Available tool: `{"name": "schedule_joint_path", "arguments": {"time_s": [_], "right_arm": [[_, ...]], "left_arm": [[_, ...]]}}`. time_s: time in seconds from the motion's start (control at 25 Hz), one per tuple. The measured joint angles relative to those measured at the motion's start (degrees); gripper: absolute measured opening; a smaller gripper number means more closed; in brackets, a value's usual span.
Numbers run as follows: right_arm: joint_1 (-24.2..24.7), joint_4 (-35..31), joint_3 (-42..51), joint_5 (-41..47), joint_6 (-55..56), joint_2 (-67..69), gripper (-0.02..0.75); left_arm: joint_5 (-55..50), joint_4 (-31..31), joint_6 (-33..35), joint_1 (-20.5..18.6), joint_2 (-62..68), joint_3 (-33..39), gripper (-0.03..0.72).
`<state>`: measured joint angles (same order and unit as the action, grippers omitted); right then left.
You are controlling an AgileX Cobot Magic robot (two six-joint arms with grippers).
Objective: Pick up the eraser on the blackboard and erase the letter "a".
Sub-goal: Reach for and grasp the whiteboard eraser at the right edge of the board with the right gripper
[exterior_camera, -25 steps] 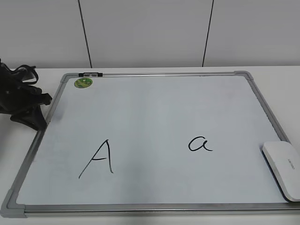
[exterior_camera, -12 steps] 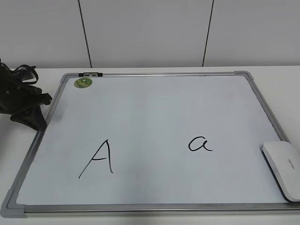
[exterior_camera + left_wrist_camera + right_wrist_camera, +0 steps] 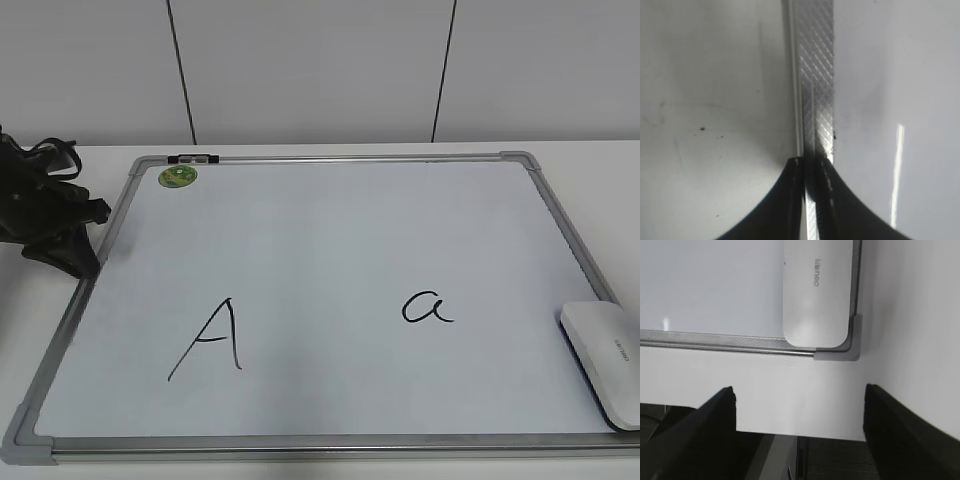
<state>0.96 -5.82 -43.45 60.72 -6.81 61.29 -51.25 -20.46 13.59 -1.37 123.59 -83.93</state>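
Observation:
The blackboard is a white dry-erase board lying flat, with a silver frame and a green sticker. The small cursive letter "a" is at its right middle, and a larger capital "A" is at the left. The white eraser lies on the board's near right corner; it also shows in the right wrist view. My right gripper is open and empty, over the table's front edge, short of the eraser. My left gripper is shut just over the board's left frame.
The left arm is held still at the board's left edge. The grey plastic corner of the board sits close to the table's front edge. A white wall stands behind the table.

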Motion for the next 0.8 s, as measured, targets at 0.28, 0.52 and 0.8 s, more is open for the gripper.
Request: {"name": "schedule_joint_path", "arguments": {"time_s": [0.28, 0.52, 0.8], "right_arm": [[0.0, 0.0, -0.13, -9.09, -0.73, 9.84, 0.602], [0.0, 0.0, -0.49, -14.4, -1.69, 18.24, 0.638], [0.0, 0.0, -0.58, -19.93, -2.04, 26.02, 0.641]], "left_arm": [[0.0, 0.0, 0.0, 0.0, 0.0, 0.0, 0.03], [0.0, 0.0, 0.0, 0.0, 0.0, 0.0, 0.029], [-0.11, -0.02, 0.0, 0.0, 0.0, 0.0, 0.029]]}}
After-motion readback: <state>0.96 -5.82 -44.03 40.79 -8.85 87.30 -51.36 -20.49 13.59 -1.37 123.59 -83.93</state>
